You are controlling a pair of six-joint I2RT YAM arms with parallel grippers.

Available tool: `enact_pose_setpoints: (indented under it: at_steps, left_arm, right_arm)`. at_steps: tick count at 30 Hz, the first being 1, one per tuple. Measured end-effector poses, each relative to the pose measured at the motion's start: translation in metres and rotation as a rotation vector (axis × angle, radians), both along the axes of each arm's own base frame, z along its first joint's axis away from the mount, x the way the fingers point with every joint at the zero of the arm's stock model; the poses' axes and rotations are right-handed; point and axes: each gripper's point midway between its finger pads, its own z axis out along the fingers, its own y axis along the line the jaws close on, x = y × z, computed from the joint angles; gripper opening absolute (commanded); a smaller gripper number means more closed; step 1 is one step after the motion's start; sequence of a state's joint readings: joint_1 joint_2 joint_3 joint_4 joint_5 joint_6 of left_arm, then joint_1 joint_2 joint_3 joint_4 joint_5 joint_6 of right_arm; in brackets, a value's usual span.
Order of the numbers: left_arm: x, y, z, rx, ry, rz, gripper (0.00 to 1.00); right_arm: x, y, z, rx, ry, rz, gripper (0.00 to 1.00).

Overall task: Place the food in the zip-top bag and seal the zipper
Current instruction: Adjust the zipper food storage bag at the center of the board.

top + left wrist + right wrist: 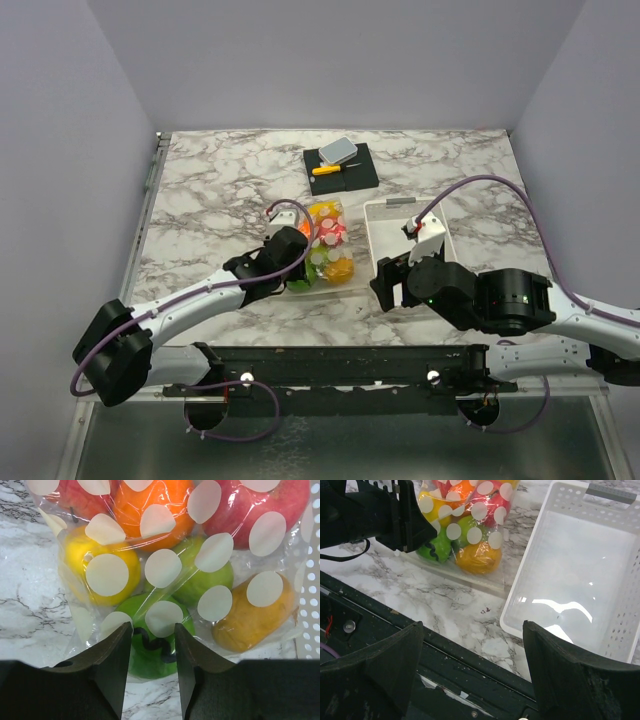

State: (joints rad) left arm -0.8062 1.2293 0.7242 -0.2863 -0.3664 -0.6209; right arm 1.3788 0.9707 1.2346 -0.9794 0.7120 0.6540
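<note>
The food (pixel 155 505) is inside the zip-top bag (pixel 215 552), so sealing's next: left gripper (pixel 153 630), narrowly parted at its near end, must pinch across; right gripper (pixel 472 625) gapes wide.

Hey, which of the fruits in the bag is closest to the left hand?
The green fruit with the dark squiggle, right at the left hand's open fingers. The plain green one lies behind it.
</note>
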Motion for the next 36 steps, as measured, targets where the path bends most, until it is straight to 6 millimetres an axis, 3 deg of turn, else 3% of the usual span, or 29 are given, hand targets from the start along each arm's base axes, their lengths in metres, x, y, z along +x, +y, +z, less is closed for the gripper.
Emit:
enact_pose_setpoints:
  at_steps: [5, 12, 15, 18, 27, 36]
  left_arm:
    - [0.005, -0.009, 0.018, -0.019, -0.022, -0.026, 0.46]
    - [0.028, -0.036, 0.076, -0.098, -0.139, -0.08, 0.48]
    - [0.037, -0.046, 0.082, -0.101, -0.156, -0.095, 0.48]
    - [0.043, -0.054, 0.067, -0.076, -0.136, -0.111, 0.48]
    - [0.041, -0.055, -0.012, 0.024, -0.019, -0.127, 0.46]
    - [0.047, -0.063, -0.01, 0.003, -0.048, -0.146, 0.47]
  right_arm:
    - [0.0, 0.001, 0.0, 0.003, 0.0, 0.001, 0.86]
    - [0.0, 0.004, 0.0, 0.004, 0.001, 0.002, 0.86]
    - [0.0, 0.004, -0.001, 0.004, 0.002, 0.002, 0.86]
    - [0.0, 0.004, -0.001, 0.005, 0.003, 0.001, 0.86]
    - [-0.001, 0.003, -0.009, 0.0, 0.019, -0.004, 0.86]
    - [-0.002, 0.003, -0.009, 0.007, 0.022, -0.006, 0.86]
